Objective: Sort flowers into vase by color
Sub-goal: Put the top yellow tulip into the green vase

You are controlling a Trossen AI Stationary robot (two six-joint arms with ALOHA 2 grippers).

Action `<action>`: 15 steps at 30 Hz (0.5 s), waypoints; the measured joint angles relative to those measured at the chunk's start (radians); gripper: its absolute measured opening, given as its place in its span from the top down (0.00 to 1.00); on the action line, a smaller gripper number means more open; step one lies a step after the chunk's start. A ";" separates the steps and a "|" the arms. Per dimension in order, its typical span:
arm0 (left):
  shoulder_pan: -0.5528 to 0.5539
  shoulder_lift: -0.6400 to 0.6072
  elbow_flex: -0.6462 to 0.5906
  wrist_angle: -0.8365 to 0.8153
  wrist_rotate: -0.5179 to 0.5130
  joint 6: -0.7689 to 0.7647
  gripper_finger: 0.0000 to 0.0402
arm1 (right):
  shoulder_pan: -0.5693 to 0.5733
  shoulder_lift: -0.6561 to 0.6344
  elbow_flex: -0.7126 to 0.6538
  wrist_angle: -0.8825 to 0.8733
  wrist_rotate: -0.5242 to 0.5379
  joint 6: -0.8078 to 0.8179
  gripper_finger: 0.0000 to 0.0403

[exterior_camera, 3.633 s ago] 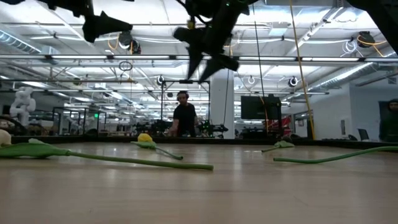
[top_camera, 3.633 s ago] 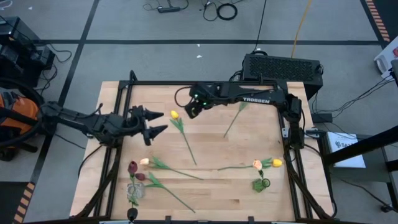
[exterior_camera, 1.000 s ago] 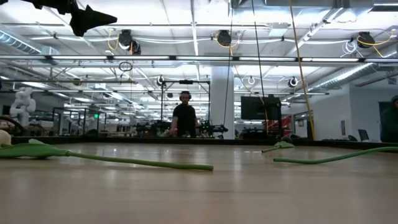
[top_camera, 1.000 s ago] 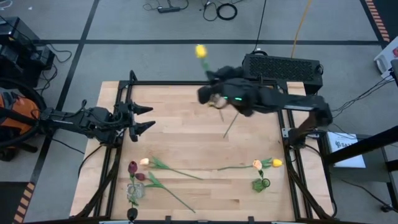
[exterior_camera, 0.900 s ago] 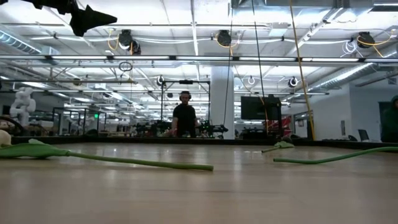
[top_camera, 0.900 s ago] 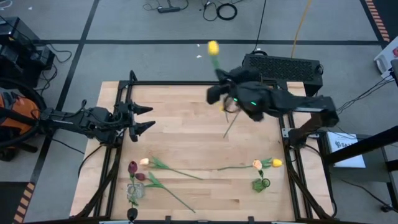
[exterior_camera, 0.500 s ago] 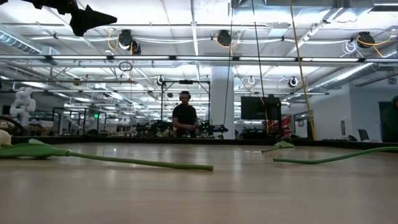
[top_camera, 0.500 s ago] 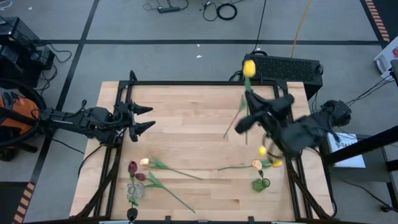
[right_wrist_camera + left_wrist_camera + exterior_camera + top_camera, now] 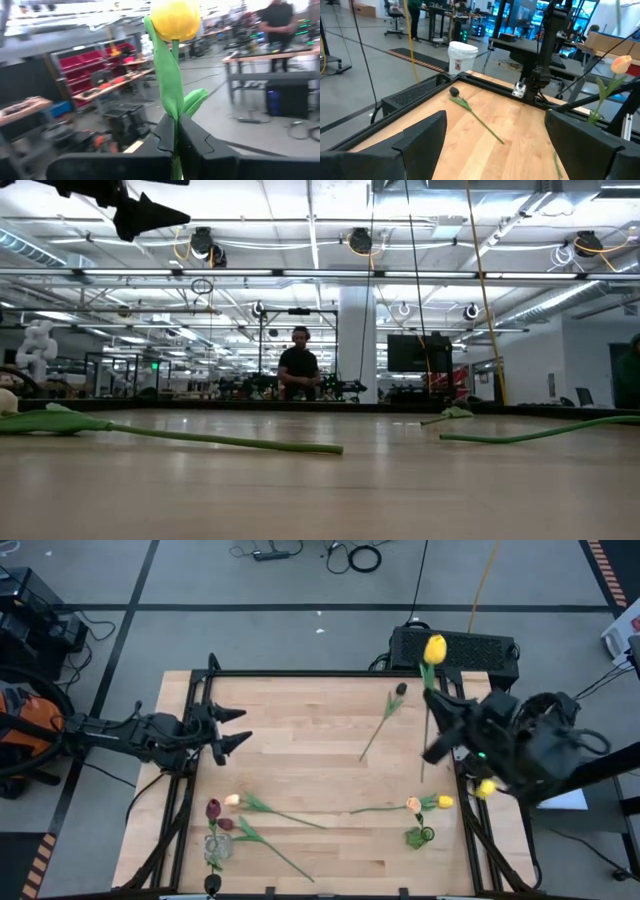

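Wooden table (image 9: 320, 730) under me, set on a grey floor with black tape lines; the low view looks across it into a big workshop where a person (image 9: 300, 370) stands at a bench far back.

My right gripper (image 9: 176, 131) is raised over the table's right edge, fingers pressed together on the stem of a yellow tulip (image 9: 434, 648). On the right wrist view the stem runs up between the fingers, with the yellow head and a green leaf standing above them. From above, the head sits near the table's far right corner, by a black box (image 9: 455, 645) just beyond the table.

My left gripper (image 9: 228, 730) waits over the left side of the table, fingers (image 9: 422, 137) spread wide with nothing between them.

A dark-headed tulip (image 9: 384, 718) lies on the table's far right part, also seen on the left wrist view (image 9: 472, 111). Near the right front, a peach tulip (image 9: 412, 804) stands in a small vase and another yellow one (image 9: 444, 802) lies with its head close to the peach one. At the left front, one maroon tulip stands in a clear vase; another maroon one and a pale peach one (image 9: 232, 800) lie with heads near it, their stems running toward the table's middle.
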 joint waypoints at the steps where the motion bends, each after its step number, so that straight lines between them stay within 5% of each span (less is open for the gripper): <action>1: 0.000 0.003 0.000 -0.004 0.000 0.000 0.15 | 0.026 -0.006 0.000 -0.001 0.000 0.000 1.00; 10: 0.000 0.017 0.000 -0.030 -0.012 -0.003 0.15 | 0.208 0.030 0.000 -0.034 0.000 0.015 1.00; 15: 0.000 0.017 0.000 -0.030 -0.027 -0.004 0.15 | 0.235 0.114 0.000 -0.162 -0.002 0.182 1.00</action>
